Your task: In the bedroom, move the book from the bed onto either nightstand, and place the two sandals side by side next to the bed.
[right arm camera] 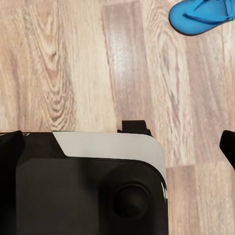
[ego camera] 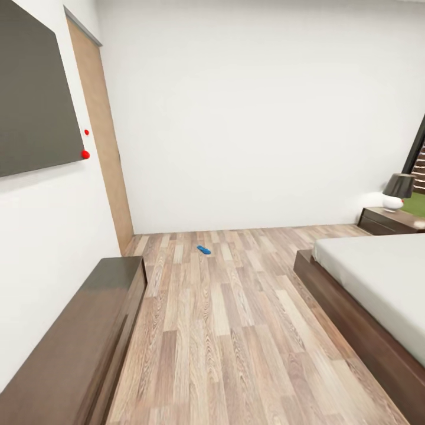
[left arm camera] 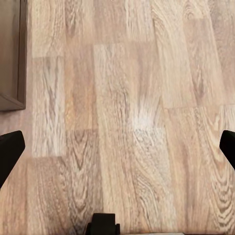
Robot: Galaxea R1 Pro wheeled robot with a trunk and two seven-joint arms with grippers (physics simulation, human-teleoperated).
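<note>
Head view. Bedroom, white walls, wood-plank floor (ego camera: 236, 330).
- Sandal, far (ego camera: 203, 249): one, bright blue, flat on the planks at about 12 o'clock, near the far wall and well apart from the bed. Long axis runs on a diagonal, from 10 o'clock to 4 o'clock.
- Bed (ego camera: 378, 283): one, light-grey mattress on a dark brown frame, at 3 to 4 o'clock. No book can be made out on the part of the mattress in frame.
- Nightstand (ego camera: 389, 221): one, dark wood, at 2 o'clock beyond the bed's head end, carrying one lamp (ego camera: 398, 192) with a dark shade and white base.
- Sideboard (ego camera: 77, 342): one, long and low, dark wood, against the wall at 8 o'clock.
- Dark wall panel (ego camera: 35, 88): one, at 10 o'clock, with two red dots at its edge.
- Door (ego camera: 106, 147): one, tan, at 11 o'clock.

Left wrist view. Left gripper (left arm camera: 117, 147): two black fingertips at opposite edges of the frame, spread wide, nothing between them but bare planks. One corner of the dark sideboard (left arm camera: 12, 54) enters at the edge.

Right wrist view. Right gripper (right arm camera: 117, 147): fingertips likewise set wide apart, holding nothing; beneath it one black and grey part of the robot's base (right arm camera: 88, 186). Sandal, near (right arm camera: 203, 17): one, bright blue with thin straps, cut off by the frame edge, flat on the floor just beyond the base. Its pointing cannot be told.
</note>
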